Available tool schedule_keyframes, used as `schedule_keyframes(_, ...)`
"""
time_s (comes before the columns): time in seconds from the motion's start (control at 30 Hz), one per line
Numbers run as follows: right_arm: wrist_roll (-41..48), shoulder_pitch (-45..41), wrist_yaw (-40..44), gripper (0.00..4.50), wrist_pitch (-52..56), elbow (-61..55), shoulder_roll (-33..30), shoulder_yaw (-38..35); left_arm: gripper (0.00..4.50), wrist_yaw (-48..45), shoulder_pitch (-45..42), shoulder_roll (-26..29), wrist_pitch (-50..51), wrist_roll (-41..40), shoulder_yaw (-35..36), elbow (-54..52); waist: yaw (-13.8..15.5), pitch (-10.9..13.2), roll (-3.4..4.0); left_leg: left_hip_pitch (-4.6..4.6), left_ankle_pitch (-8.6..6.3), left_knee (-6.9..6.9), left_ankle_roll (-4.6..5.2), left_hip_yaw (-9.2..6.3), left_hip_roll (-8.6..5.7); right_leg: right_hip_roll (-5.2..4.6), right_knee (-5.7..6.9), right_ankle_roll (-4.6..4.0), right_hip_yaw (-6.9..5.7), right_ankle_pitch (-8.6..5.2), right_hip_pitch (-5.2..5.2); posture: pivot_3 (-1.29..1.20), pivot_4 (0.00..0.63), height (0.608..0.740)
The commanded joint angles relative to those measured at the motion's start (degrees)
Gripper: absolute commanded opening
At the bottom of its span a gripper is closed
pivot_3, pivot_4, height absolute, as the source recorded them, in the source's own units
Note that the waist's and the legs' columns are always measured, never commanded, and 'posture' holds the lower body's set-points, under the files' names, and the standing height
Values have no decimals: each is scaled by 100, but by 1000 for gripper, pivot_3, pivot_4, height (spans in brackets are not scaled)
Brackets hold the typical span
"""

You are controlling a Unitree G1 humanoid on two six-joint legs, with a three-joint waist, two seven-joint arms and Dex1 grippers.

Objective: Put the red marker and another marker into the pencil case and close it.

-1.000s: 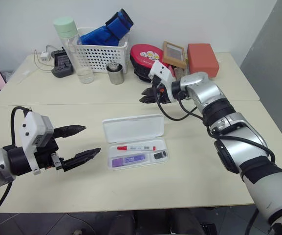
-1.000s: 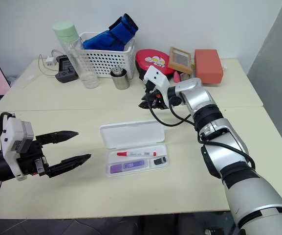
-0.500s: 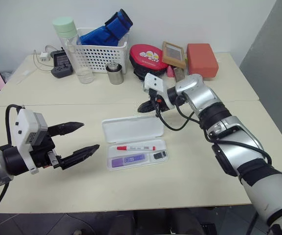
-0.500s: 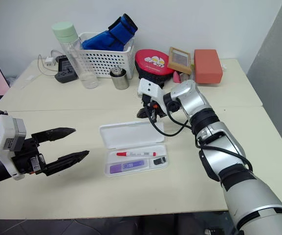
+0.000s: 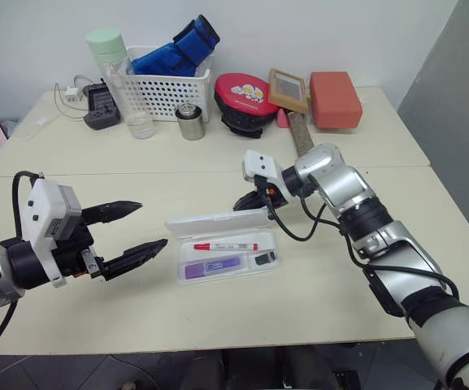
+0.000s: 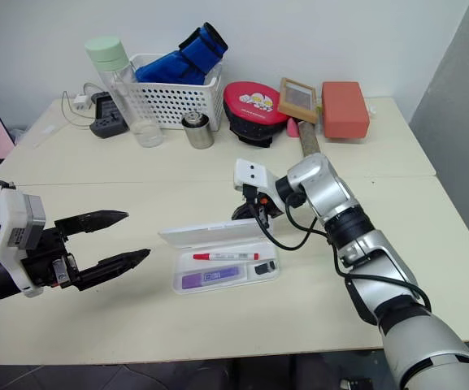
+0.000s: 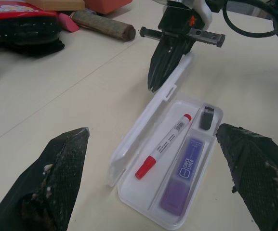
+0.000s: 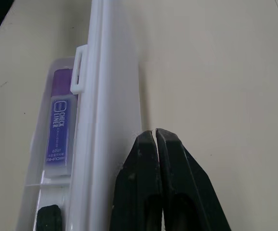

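Pencil case (image 5: 226, 248) holds the red marker (image 5: 226, 244) and purple marker (image 5: 212, 266); clenched right end effector (image 5: 246, 201) presses its half-raised lid (image 5: 218, 220), left end effector (image 5: 134, 230) released.

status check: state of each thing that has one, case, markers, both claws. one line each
pencil case: lid half raised, not shut
red marker: capped, lying in the case
purple marker: capped, lying in the case
small dark cap: loose, in the case's end compartment
left claw: open, empty, off to the side of the case
right claw: shut, tips against the back of the lid
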Motion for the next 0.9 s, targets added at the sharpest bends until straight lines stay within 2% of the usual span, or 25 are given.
schedule_keyframes(0.03, 205, 137, 54, 80, 257, -729, -129, -9, 4500, -60, -76, 108, -85, -15, 8, -24, -1, 0, 0, 1, 0, 1, 0, 0, 0, 0, 0, 0, 0, 0, 1, 0, 150, 740)
schedule_keyframes(0.33, 459, 465, -65, 80, 638, -1616, -354, -15, 4500, -145, -282, 191, -115, 51, -207, 94, 1, 0, 0, 1, 0, 0, 0, -1, -1, 0, 1, 0, -1, 0, 1, 0, 150, 740)
schedule_keyframes(0.57, 359, 1002, -44, 80, 556, -2287, -593, 462, 4500, -214, -390, 240, -126, 93, -296, 171, 1, -1, -1, 1, 0, 0, 0, -3, 1, 0, 0, 0, -3, 0, 2, 0, 150, 740)
schedule_keyframes(0.9, -127, 1525, -454, 80, 279, -2105, -634, 1158, 4500, -409, -351, 308, -34, -38, -321, 65, -4, -2, -3, 4, 0, 1, 0, 0, 0, 1, 0, 0, -1, 0, 3, 0, 150, 740)
